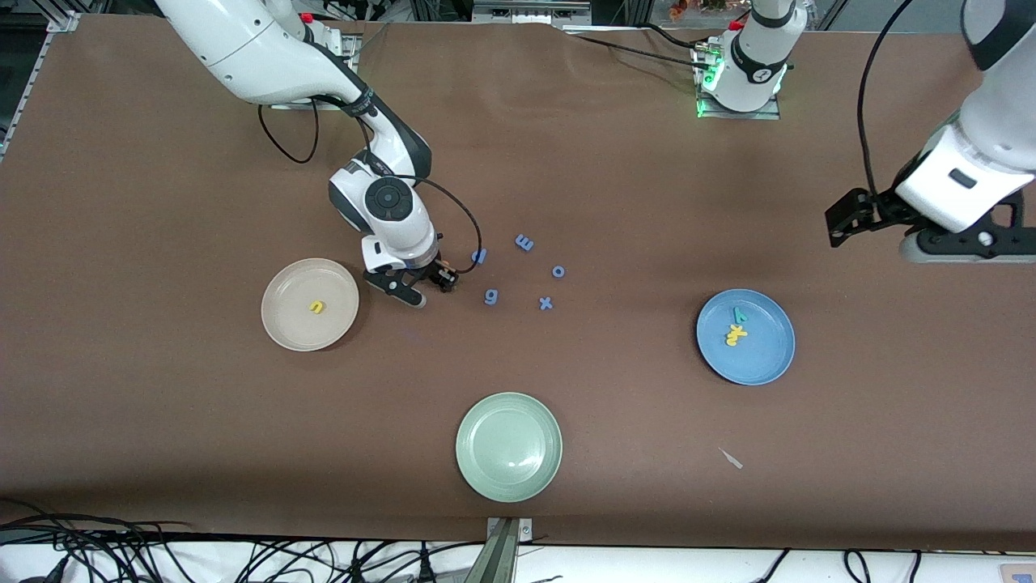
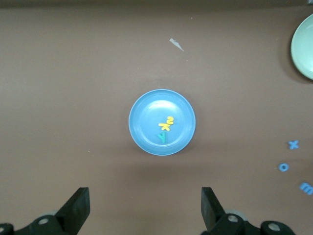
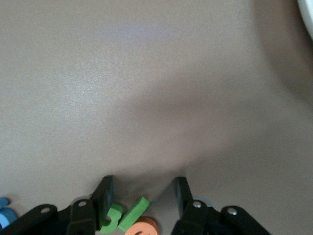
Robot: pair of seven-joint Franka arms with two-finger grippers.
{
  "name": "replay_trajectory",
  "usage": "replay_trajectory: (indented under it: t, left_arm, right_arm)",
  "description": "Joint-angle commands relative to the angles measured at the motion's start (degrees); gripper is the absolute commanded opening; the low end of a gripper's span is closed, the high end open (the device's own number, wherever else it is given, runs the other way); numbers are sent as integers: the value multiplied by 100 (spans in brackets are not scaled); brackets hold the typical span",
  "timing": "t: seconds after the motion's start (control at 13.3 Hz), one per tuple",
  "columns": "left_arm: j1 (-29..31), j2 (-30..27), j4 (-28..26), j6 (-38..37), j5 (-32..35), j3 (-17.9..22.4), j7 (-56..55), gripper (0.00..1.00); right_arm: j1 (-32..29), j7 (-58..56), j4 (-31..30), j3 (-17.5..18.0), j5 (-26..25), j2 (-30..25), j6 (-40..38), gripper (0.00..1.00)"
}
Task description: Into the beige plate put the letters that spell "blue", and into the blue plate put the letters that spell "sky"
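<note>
Robotics lab, brown-covered table (image 1: 162,405), aluminium framing, loose cables (image 1: 243,555), bolted arm bases (image 1: 740,105)

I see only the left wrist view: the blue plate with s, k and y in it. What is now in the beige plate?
Observer: The beige plate holds only the yellow u.
Operator: My left gripper waits open, up in the air. Where is the other one?
Observer: The right gripper is low at the table, between the beige plate and the loose blue letters.
Operator: Is something at its fingers?
Observer: Yes. In the right wrist view its fingers stand apart, and between them are the green b, the green l and the orange e.
</note>
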Motion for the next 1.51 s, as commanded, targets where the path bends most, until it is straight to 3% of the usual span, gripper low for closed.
replay_trajectory:
  t: [0.0,0.15,0.53,0.91,1.21,1.28,1.43]
  left_arm:
    - [-38,-1190,-1594,711,-447,155,36,100]
    - [-46,-1211,-1519,520,-386,111,45,100]
    - [-73,-842,-947,45,-377,155,158,100]
    - [-55,-850,-903,-403,-377,102,177,100]
    - [-134,-754,-753,-333,-377,102,194,100]
    - [-108,-753,-753,-333,-377,111,194,100]
    - [-55,-753,-753,-351,-368,128,203,100]
  right_arm:
    - [7,191,-73,39,-117,-4,83,49]
    - [7,235,-73,48,-108,5,83,40]
    - [33,393,-65,57,-108,31,101,40]
    - [103,508,-65,57,-108,49,145,40]
    - [103,508,-65,57,-117,49,145,39]
    - [103,508,-65,57,-117,49,145,34]
    - [103,508,-73,57,-143,49,145,13]
